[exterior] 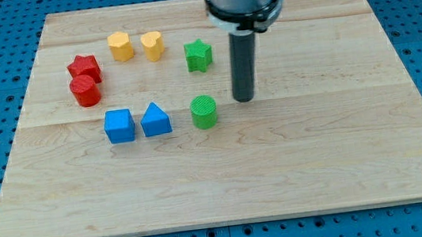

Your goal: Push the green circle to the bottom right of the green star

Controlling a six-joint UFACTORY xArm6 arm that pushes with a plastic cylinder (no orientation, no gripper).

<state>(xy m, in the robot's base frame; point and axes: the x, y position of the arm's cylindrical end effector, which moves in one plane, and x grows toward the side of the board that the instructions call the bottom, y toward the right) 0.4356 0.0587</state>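
So my tip [244,99] was sitting on the wooden board [343,159], just to the right of the green circle [204,111] and a touch farther back than it, with a small gap between the two, not touching as far as I could see. No claw on this rig at all, just the straight dark rod, so nothing was open, clenched or grasping anything.

The green circle itself stood upright near the middle of the board, directly nearer than the green star [198,56], pretty much straight below it in the view rather than off to its right. The star was clearly apart from the circle, farther back, and the rod rose up just to the right of it.

Everything else was bunched on the left half. A blue triangle [155,120] sat left of the green circle, with a blue cube [119,126] just beside it, nearly touching. Farther back and further left, a red star [85,68] and a red cylinder [84,91] were pressed together. Along the far side were a yellow hexagon [121,46] and a yellow heart-ish block [153,45], side by side, left of the green star.
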